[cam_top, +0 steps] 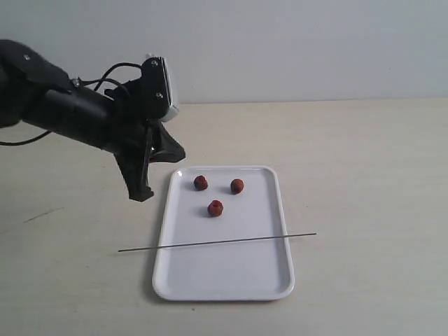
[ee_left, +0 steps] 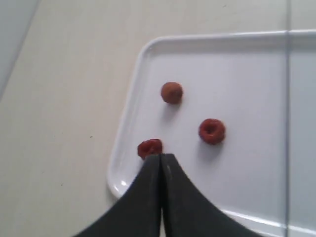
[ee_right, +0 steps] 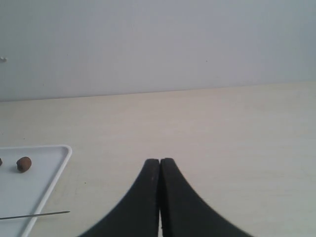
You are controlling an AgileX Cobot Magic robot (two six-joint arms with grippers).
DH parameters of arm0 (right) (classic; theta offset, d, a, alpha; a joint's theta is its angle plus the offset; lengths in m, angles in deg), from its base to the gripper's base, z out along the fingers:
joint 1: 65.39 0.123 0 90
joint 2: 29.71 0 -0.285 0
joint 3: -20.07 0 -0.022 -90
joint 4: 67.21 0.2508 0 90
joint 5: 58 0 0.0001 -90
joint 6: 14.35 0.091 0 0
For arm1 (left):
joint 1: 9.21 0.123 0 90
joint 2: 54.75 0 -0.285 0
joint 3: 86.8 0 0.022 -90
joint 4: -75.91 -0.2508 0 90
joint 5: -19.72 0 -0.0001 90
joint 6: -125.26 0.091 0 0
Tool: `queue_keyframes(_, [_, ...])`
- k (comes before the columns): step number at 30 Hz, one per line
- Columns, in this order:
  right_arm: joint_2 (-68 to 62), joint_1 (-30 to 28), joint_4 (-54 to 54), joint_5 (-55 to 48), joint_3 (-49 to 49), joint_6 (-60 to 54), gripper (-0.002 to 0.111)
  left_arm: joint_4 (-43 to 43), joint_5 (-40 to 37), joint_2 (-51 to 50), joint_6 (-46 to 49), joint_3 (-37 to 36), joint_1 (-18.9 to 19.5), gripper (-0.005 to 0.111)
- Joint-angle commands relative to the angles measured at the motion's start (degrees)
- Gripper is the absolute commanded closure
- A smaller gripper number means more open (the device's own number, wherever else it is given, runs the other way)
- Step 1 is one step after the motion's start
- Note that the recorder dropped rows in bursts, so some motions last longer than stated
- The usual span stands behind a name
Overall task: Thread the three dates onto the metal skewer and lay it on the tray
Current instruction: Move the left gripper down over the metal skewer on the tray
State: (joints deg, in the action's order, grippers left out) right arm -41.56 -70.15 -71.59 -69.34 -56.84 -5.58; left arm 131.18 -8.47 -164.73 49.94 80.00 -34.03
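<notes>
Three reddish-brown dates point(cam_top: 201, 183) point(cam_top: 237, 185) point(cam_top: 215, 208) lie loose on the far half of the white tray point(cam_top: 224, 280). The thin metal skewer point(cam_top: 217, 242) rests across the tray's middle, both ends overhanging the rim. My left gripper point(cam_top: 141, 194) hangs shut and empty above the table just left of the tray's far corner. In the left wrist view its shut tips point(ee_left: 161, 156) sit just before one date point(ee_left: 149, 147), with the other two dates point(ee_left: 172, 92) point(ee_left: 212, 131) and the skewer point(ee_left: 286, 123) beyond. My right gripper point(ee_right: 160, 161) is shut and empty over bare table, outside the exterior view.
The tray lies on a pale beige tabletop point(cam_top: 364, 175) with a grey wall behind. The right wrist view shows the tray's corner point(ee_right: 61, 150), one date point(ee_right: 23, 164) and the skewer's tip point(ee_right: 54, 213) off to one side.
</notes>
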Motion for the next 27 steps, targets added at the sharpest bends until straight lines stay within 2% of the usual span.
queue_keyframes(1, [0.23,0.12,-0.26,0.36,-0.30,-0.14,0.108,-33.72,-11.42,0.50,-38.40,5.81,0.06,0.107])
queue_keyframes(2, [0.23,0.12,-0.26,0.36,-0.30,-0.14,0.108,-46.83,-19.97,-1.25,-53.79,10.01,-0.30,0.107])
queue_keyframes(3, [0.23,0.12,-0.26,0.36,-0.30,-0.14,0.108,-49.07,-23.78,-2.31,-56.30,12.06,-0.30,0.107])
queue_keyframes(4, [0.23,0.12,-0.26,0.36,-0.30,-0.14,0.108,-47.63,-29.45,-4.57,-56.92,15.89,-0.55,0.107])
queue_keyframes(7, [0.23,0.12,-0.26,0.36,-0.30,-0.14,0.108,-44.01,-33.71,-10.71,-54.39,22.38,-3.16,0.107])
queue_keyframes(9, [0.23,0.12,-0.26,0.36,-0.30,-0.14,0.108,-44.10,-33.95,-15.57,-52.01,25.09,-4.98,0.104])
queue_keyframes(11, [0.23,0.12,-0.26,0.36,-0.30,-0.14,0.108,-44.37,-34.06,-18.17,-49.90,26.34,-6.30,0.096])
queue_keyframes(13, [0.23,0.12,-0.26,0.36,-0.30,-0.14,0.108,-44.37,-34.17,-20.31,-47.66,27.16,-7.57,0.082])
queue_keyframes(14, [0.23,0.12,-0.26,0.36,-0.30,-0.14,0.108,-44.62,-34.06,-21.11,-46.50,27.29,-8.58,0.067])
queue_keyframes(15, [0.23,0.12,-0.26,0.36,-0.30,-0.14,0.108,-44.75,-34.45,-21.33,-46.40,27.29,-9.17,0.058])
queue_keyframes(27, [0.23,0.12,-0.26,0.36,-0.30,-0.14,0.108,-38.52,-34.00,-21.33,-40.21,26.56,-9.39,0.055])
